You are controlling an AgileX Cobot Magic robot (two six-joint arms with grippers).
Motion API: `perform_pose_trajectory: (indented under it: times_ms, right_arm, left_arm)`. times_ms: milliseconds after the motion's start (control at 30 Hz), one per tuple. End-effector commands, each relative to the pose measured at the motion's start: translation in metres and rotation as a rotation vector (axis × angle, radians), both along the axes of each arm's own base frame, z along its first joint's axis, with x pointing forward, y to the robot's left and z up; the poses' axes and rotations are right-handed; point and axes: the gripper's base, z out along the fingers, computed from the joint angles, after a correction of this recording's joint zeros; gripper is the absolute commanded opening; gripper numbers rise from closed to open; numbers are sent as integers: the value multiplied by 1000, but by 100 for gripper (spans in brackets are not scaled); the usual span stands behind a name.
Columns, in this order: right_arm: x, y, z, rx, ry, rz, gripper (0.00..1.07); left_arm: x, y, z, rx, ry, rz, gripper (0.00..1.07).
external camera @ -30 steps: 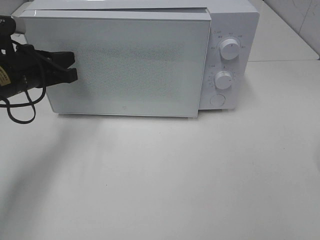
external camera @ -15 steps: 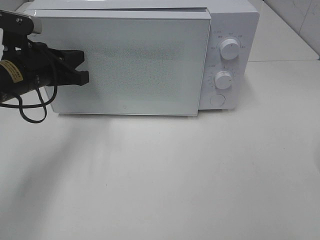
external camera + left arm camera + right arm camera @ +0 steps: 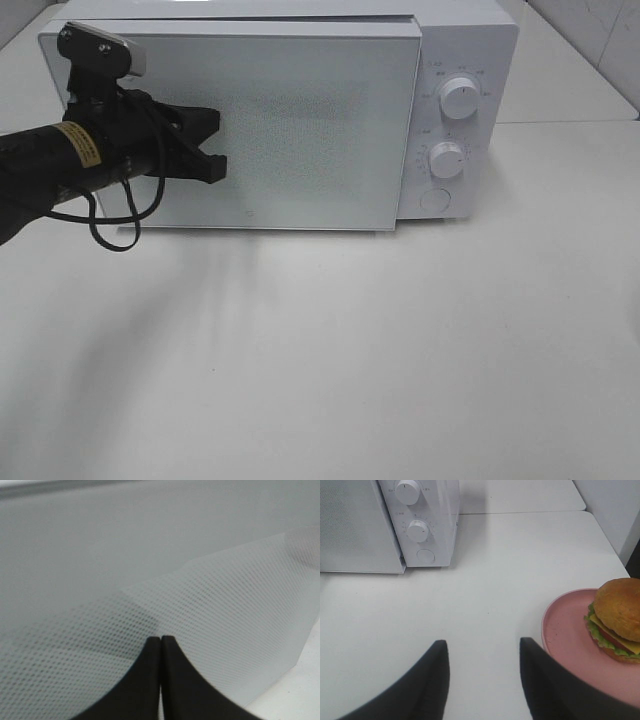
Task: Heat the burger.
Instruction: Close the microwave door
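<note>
Judging from where things stand, the step in hand looks like working the microwave door (image 3: pixel 290 130) with the left gripper (image 3: pixel 212 145), whose jaws are pressed flat together with nothing between them, tips right up against the dotted glass. I cannot tell whether the door is fully latched; it seems to sit a little proud of the microwave (image 3: pixel 465 60) body at the top edge. To do this well, I would say the closed tips should bear squarely on the panel, not at a slant, so they do not skid across the smooth glass, and any push or pull should be slow enough that the whole oven does not slide on the worktop (image 3: pixel 400 360). If the door is to swing out, the arm's trailing cable needs to stay clear of its path.

The burger (image 3: pixel 617 620) is nowhere near that gripper. It sits on the pink plate (image 3: pixel 560 630) on the worktop, well apart from the microwave, on the side of the two control knobs. The right gripper (image 3: pixel 482 665) hangs above the worktop with its jaws partway apart and holding nothing; the plate's rim lies just beside one of its fingers.
</note>
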Motion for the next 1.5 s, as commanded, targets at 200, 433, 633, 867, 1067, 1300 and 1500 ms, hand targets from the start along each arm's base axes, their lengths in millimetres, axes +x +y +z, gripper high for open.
perform_pose_trajectory:
  times_ms: [200,433,633,867,1067,1300,1500]
  right_arm:
    - [-3,0,0,-1,-32,-2,47]
    - [-3,0,0,-1,-32,-2,47]
    - [-3,0,0,-1,-32,-2,47]
    - [-3,0,0,-1,-32,-2,47]
    - [-3,0,0,-1,-32,-2,47]
    - [-3,0,0,-1,-32,-2,47]
    - [-3,0,0,-1,-32,-2,47]
  left_arm:
    - [30,-9,16,-148,-68,228,0]
    - [35,-33,14,-160,-75,190,0]
    - [35,-55,23,-192,-98,151,0]
    - [29,-70,27,-205,-103,122,0]
    - [12,-91,40,-215,-99,80,0]
    - [-4,-104,57,-178,-128,49,0]
    - [-31,-122,71,-79,-59,-17,0]
